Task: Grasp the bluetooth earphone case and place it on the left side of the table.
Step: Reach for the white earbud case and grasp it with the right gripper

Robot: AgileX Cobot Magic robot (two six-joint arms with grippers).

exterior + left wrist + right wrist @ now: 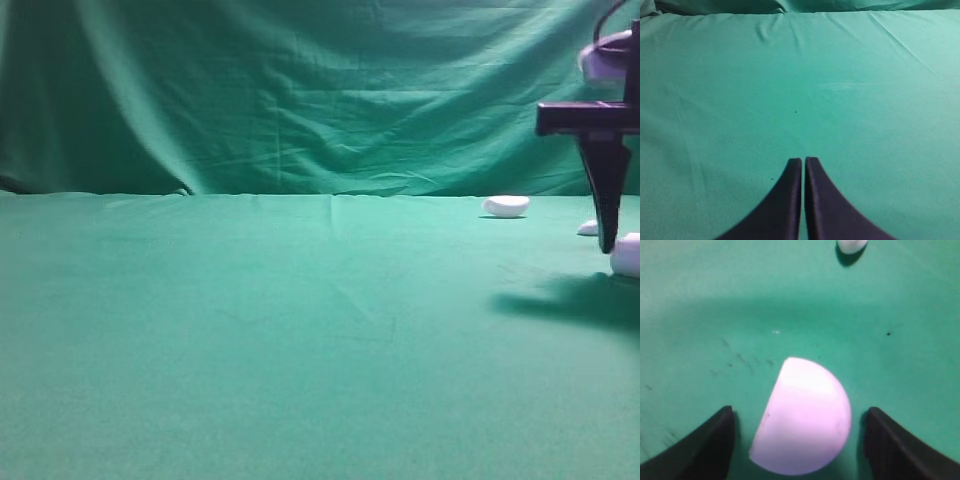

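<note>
pressed together, the left gripper [803,162] is seen over bare table [250,330], well apart from the bluetooth earphone case [802,417]; the case is bracketed by the spread right gripper [799,415], its flat edge turned toward the left finger, untouched

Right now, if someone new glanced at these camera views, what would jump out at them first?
The big white earphone case fills the right wrist view, lying on the green table between the open right gripper's dark fingers, neither touching it. In the high view, that arm hangs at the far right edge, with a white half-moon object nearby.
</note>
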